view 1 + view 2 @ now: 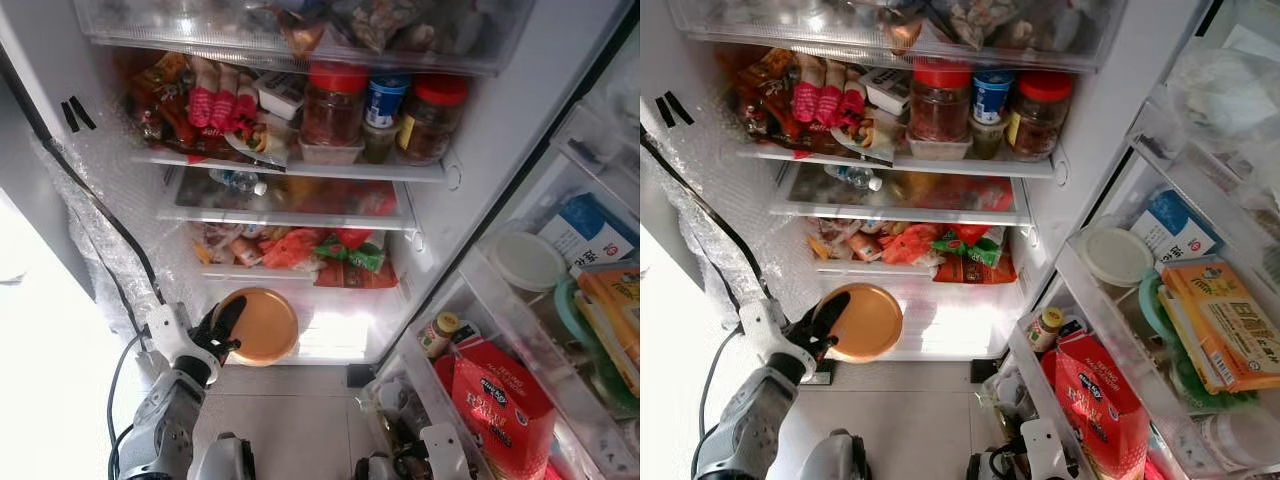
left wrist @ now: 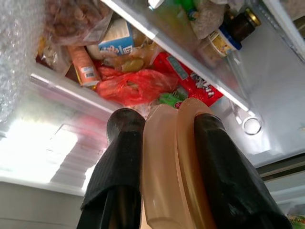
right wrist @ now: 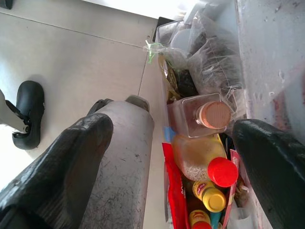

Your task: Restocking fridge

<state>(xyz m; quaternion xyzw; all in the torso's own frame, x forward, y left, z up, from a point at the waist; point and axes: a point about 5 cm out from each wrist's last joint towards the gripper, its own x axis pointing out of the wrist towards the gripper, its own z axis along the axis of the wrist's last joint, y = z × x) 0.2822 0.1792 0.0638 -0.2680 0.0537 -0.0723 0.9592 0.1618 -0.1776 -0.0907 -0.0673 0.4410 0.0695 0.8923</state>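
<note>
From my remote station I count two red-lidded jars (image 1: 334, 103) on the fridge's upper shelf, one blue-labelled can (image 1: 384, 100) between them, one orange-lidded tub (image 1: 260, 326) and one red carton (image 1: 503, 401).

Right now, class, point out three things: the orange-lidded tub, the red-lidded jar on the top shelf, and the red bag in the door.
orange-lidded tub (image 1: 262, 326), left eye view, its flat face.
red-lidded jar (image 1: 334, 110), left eye view, glass body.
red bag (image 1: 503, 400), left eye view, front panel.

Nothing really readable here. The red bag (image 1: 505, 405) in the door shelf has white lettering, but it's too blurry. Same with the blue carton (image 1: 585, 232).
</note>
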